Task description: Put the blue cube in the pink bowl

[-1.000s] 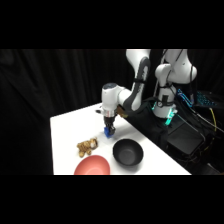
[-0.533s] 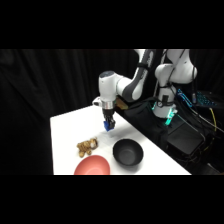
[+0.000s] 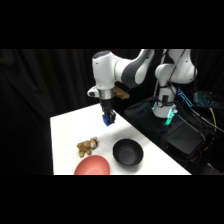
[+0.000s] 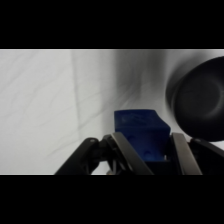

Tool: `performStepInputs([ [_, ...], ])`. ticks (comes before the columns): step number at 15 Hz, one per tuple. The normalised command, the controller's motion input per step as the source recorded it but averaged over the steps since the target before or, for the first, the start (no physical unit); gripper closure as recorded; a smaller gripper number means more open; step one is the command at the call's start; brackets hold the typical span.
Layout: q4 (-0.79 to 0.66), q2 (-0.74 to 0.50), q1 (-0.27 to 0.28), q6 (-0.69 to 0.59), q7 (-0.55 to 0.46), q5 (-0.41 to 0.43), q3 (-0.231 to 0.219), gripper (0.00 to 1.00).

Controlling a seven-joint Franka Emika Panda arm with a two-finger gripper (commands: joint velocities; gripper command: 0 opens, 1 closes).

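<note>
The blue cube [image 4: 141, 134], clamped between the gripper's [image 3: 108, 120] fingers [image 4: 129, 152], looks like smooth, matt hard plastic. Those fingers appear metallic, with a dull sheen (the linkage behind them is black). Below the gripper, the white table [image 3: 67, 132] is matt; the black bowl [image 3: 128, 152] faintly glossy; the pink bowl [image 3: 93, 165] smooth; the brown cluster [image 3: 87, 146] lumpy, rough.

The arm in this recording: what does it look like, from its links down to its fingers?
The white arm has rounded, glossy white links with dark grey joints between them. Its gripper hangs from a white cylindrical wrist and looks dark in the side view. In the wrist view, a black linkage carries two slim, flat fingers with a pale metallic sheen. No markings on the arm can be made out.
</note>
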Motion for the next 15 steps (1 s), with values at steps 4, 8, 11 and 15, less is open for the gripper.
performStepInputs([
  [4, 0.35, 0.02, -0.017, -0.42, 0.06, -0.076, 0.151, 0.79],
  [8, 0.3, 0.05, 0.025, -0.3, 0.06, -0.067, 0.124, 0.79],
  [11, 0.31, 0.12, 0.038, -0.17, 0.05, -0.025, 0.094, 0.79],
  [15, 0.33, 0.16, 0.046, -0.15, 0.05, 0.015, 0.067, 0.79],
])
